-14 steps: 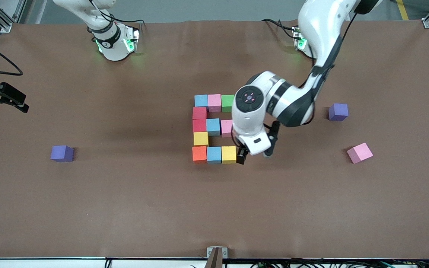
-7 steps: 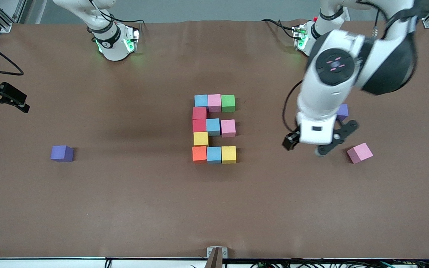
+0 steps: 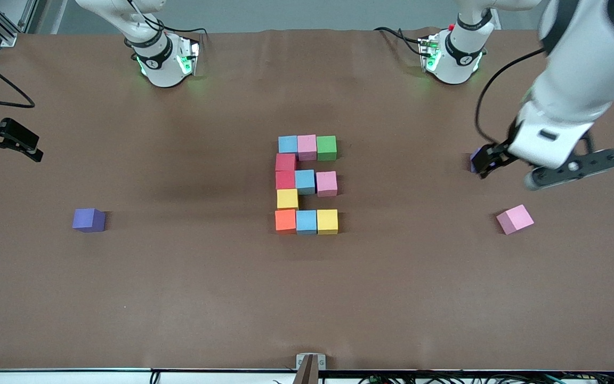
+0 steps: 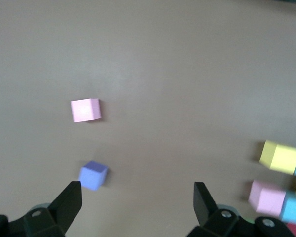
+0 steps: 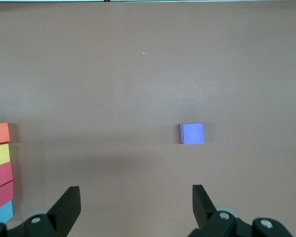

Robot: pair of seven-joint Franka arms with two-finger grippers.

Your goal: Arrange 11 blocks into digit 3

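Eleven blocks (image 3: 307, 184) are seen set touching at the middle of the table (image 3: 179, 293), forming the digit 3 (image 3: 285, 180) (mirrored like an "E" in the front view). A loose pink cube (image 3: 515, 219) is placed toward the left arm's end, and a purple cube (image 3: 89, 220) toward the right arm's end. The left gripper (image 3: 528, 169) is held open and empty in the air over a second purple cube (image 4: 93, 175). The right gripper (image 3: 3, 141) is likewise held open and empty, waiting at the table's edge at its own end.
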